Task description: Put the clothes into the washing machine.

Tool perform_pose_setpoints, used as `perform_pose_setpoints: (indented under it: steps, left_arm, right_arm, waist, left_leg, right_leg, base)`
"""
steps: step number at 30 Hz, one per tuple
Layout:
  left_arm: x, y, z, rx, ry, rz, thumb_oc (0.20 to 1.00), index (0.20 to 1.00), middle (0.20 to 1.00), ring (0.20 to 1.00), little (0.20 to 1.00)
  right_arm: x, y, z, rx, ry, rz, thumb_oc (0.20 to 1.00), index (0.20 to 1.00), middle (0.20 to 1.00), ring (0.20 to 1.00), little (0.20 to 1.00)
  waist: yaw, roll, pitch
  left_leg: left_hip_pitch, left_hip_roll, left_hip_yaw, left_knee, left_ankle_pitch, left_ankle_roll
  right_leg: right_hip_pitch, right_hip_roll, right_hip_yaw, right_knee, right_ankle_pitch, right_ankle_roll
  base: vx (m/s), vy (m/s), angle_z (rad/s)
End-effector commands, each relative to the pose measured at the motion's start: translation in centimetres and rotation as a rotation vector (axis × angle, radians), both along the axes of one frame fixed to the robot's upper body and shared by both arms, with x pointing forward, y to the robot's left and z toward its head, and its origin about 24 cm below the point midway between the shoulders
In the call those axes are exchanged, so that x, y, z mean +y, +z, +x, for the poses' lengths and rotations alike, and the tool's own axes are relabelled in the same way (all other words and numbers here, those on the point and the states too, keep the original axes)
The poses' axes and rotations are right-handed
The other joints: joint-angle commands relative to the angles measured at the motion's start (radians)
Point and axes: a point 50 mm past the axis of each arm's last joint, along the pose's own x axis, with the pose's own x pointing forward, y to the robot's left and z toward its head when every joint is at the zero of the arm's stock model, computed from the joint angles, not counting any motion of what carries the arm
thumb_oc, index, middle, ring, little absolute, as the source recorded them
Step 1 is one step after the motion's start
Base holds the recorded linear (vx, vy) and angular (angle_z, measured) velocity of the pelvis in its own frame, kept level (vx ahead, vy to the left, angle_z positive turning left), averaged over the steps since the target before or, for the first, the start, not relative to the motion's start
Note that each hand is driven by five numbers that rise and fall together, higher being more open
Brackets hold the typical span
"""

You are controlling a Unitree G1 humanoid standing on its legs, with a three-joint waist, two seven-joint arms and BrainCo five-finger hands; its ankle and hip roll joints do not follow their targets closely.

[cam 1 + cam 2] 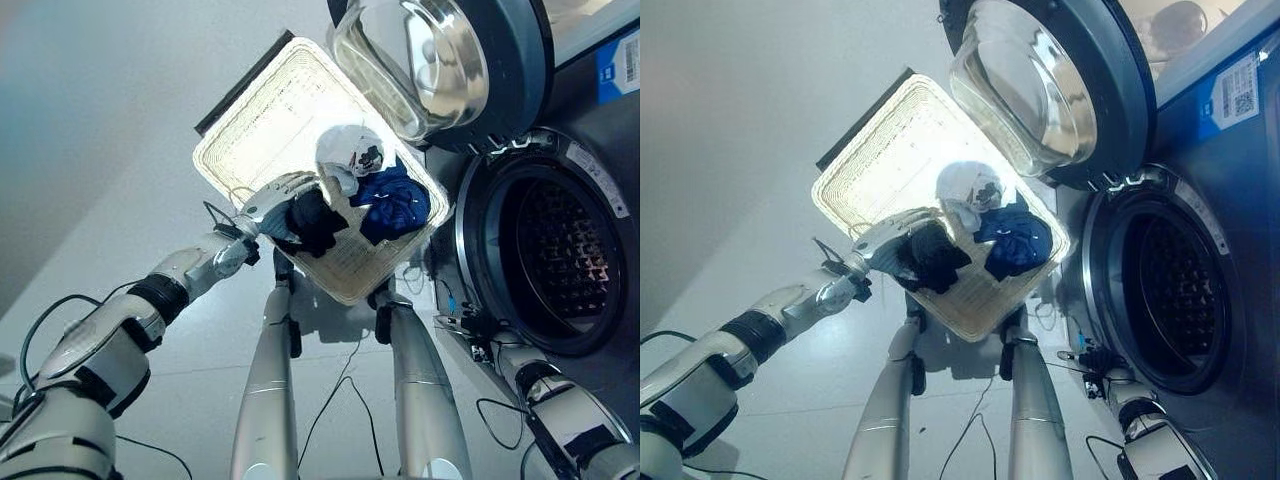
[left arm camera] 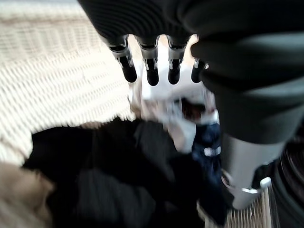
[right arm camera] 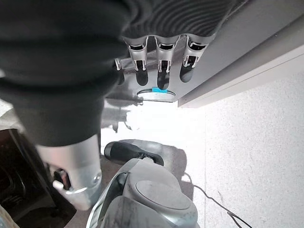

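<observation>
The left hand [image 1: 278, 208], fingers relaxed and holding nothing, hangs over the black garment [image 1: 318, 222] in the white woven basket [image 1: 262, 120], beside blue [image 1: 395, 200] and white [image 1: 352, 152] clothes. Right hand [image 3: 161, 59] loosely spread beneath the washing machine drum [image 1: 565, 255]; its glass door [image 1: 425, 60] stands swung out above the basket.

Straight fingers [image 2: 151, 71] above black garment [image 2: 123, 175] in white basket [image 2: 57, 85]

From where I'm driving this, the clothes are a crumpled black garment [image 1: 312, 222], a bunched-up dark blue one [image 1: 395, 200] right beside it, and a white piece with dark print [image 1: 352, 152] touching the blue one, all piled at one end of a pale woven rectangular basket [image 1: 262, 125]. The dark grey front-loading washing machine [image 1: 585, 215] sits just beside it, round glass door [image 1: 440, 60] swung open, perforated metal drum [image 1: 558, 255] showing.
</observation>
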Motion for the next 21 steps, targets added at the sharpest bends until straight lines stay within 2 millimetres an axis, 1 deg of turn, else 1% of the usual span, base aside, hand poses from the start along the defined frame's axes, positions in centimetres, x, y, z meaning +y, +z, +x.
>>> perform_pose_setpoints:
  steps: [1, 4, 6, 10, 12, 14, 17, 21]
  left_arm:
    - [0.1, 1.7, 0.8, -0.011, 0.034, 0.052, 1.0, 1.0, 1.0, 1.0, 1.0]
    - [0.7, 1.5, 1.4, 0.039, 0.081, 0.098, 1.0, 1.0, 1.0, 1.0, 1.0]
    - [0.9, 1.1, 1.5, 0.069, 0.106, 0.105, 1.0, 1.0, 1.0, 1.0, 1.0]
    - [2.2, 0.0, 2.0, 0.113, 0.189, 0.171, 1.0, 1.0, 1.0, 1.0, 1.0]
    - [2.6, -0.5, 2.1, 0.116, 0.221, 0.175, 1.0, 1.0, 1.0, 1.0, 1.0]
    - [3.5, -1.0, 2.2, 0.102, 0.278, 0.188, 1.0, 1.0, 1.0, 1.0, 1.0]
    - [4.0, -1.3, 2.2, 0.073, 0.31, 0.194, 1.0, 1.0, 1.0, 1.0, 1.0]
    - [5.0, -1.9, 2.1, -0.017, 0.373, 0.166, 1.0, 1.0, 1.0, 1.0, 1.0]
  right_arm:
    - [-2.2, 0.8, -0.4, 0.007, -0.018, -0.049, 1.0, 1.0, 1.0, 1.0, 1.0]
    - [-2.0, 1.2, 0.1, -0.005, -0.008, -0.05, 1.0, 1.0, 1.0, 1.0, 1.0]
    - [-1.9, 1.2, 0.1, -0.006, -0.004, -0.049, 1.0, 1.0, 1.0, 1.0, 1.0]
    - [-1.4, 1.3, 0.5, -0.019, 0.007, -0.041, 1.0, 1.0, 1.0, 1.0, 1.0]
    - [-1.1, 1.3, 0.6, -0.023, 0.011, -0.041, 1.0, 1.0, 1.0, 1.0, 1.0]
    - [-0.8, 1.5, 1.0, -0.031, 0.015, -0.037, 1.0, 1.0, 1.0, 1.0, 1.0]
    - [-0.7, 1.6, 1.1, -0.036, 0.016, -0.035, 1.0, 1.0, 1.0, 1.0, 1.0]
    - [0.1, 1.5, 1.3, -0.05, 0.024, -0.023, 1.0, 1.0, 1.0, 1.0, 1.0]
  waist:
    - [0.005, -0.024, -0.016]
    - [-0.001, -0.03, -0.016]
    - [-0.002, -0.033, -0.016]
    - [-0.006, -0.046, -0.016]
    - [-0.008, -0.05, -0.016]
    - [-0.01, -0.058, -0.016]
    - [-0.012, -0.063, -0.016]
    - [-0.012, -0.075, -0.016]
  left_leg:
    - [-0.047, -0.052, 0.024, 0.184, -0.167, 0.026]
    - [-0.065, -0.051, 0.024, 0.181, -0.157, 0.026]
    - [-0.065, -0.048, 0.024, 0.186, -0.163, 0.027]
    - [-0.076, -0.05, 0.017, 0.184, -0.159, 0.026]
    - [-0.077, -0.05, 0.016, 0.182, -0.158, 0.025]
    - [-0.081, -0.048, 0.015, 0.178, -0.156, 0.025]
    - [-0.086, -0.049, 0.014, 0.179, -0.153, 0.023]
    - [-0.093, -0.049, 0.011, 0.177, -0.152, 0.021]
  right_leg:
    - [0.006, 0.049, 0.043, -0.226, 0.211, 0.095]
    - [-0.011, 0.055, 0.045, -0.226, 0.218, 0.094]
    - [-0.01, 0.059, 0.047, -0.222, 0.213, 0.094]
    - [-0.017, 0.065, 0.046, -0.229, 0.221, 0.095]
    - [-0.018, 0.067, 0.046, -0.232, 0.223, 0.095]
    - [-0.02, 0.07, 0.044, -0.237, 0.226, 0.095]
    - [-0.023, 0.072, 0.045, -0.241, 0.229, 0.094]
    - [-0.026, 0.077, 0.044, -0.245, 0.232, 0.093]
  base:
    - [0.0, 0.0, 0.0]
    - [0.0, 0.0, 0.0]
    - [0.0, 0.0, 0.0]
    - [0.0, -0.016, -0.01]
    - [0.0, 0.0, 0.0]
    - [0.0, 0.0, 0.0]
    - [0.0, 0.0, 0.0]
    - [0.0, 0.0, 0.0]
